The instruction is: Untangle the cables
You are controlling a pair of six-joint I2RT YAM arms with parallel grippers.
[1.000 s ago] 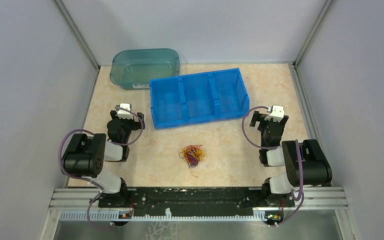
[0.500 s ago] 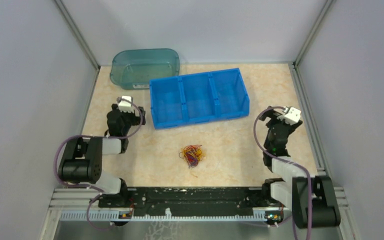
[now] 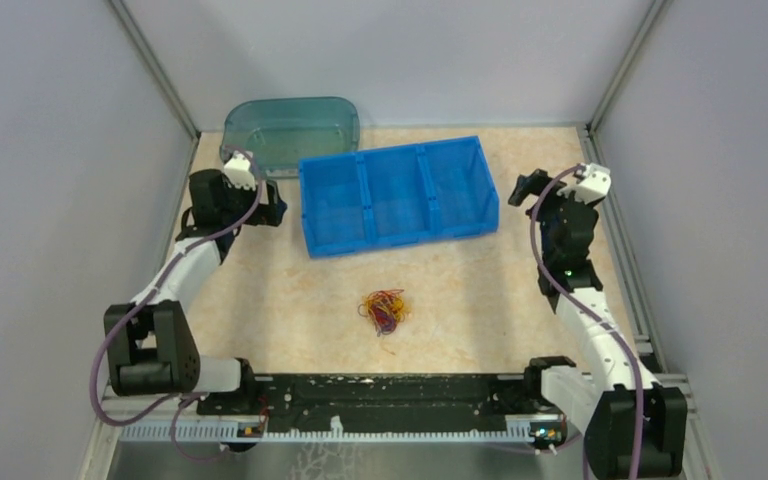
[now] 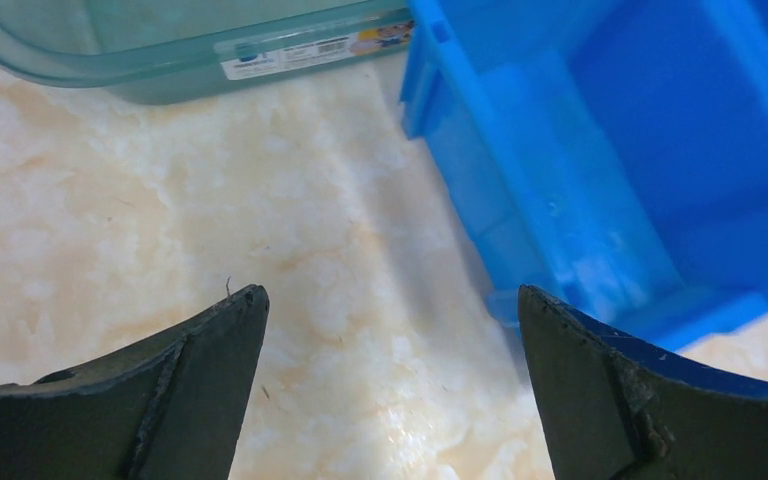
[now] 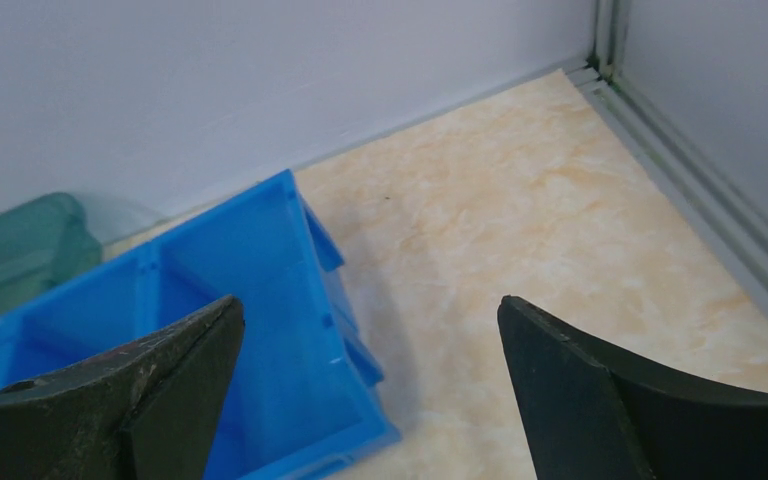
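Marbled counter (image 3: 290, 290): cables (image 3: 384, 309) lie clumped near centre, well apart from left end effector (image 4: 390, 300) and right end effector (image 5: 370, 305), both wide open and empty, flanking the far bin (image 3: 400, 190), seemingly poised to approach.

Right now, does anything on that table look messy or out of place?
Only the cables: a small tangled knot of red, yellow and dark wires lying loose on the table, on the arms' side of the blue bin, not in it. Nothing looks spilled or broken.
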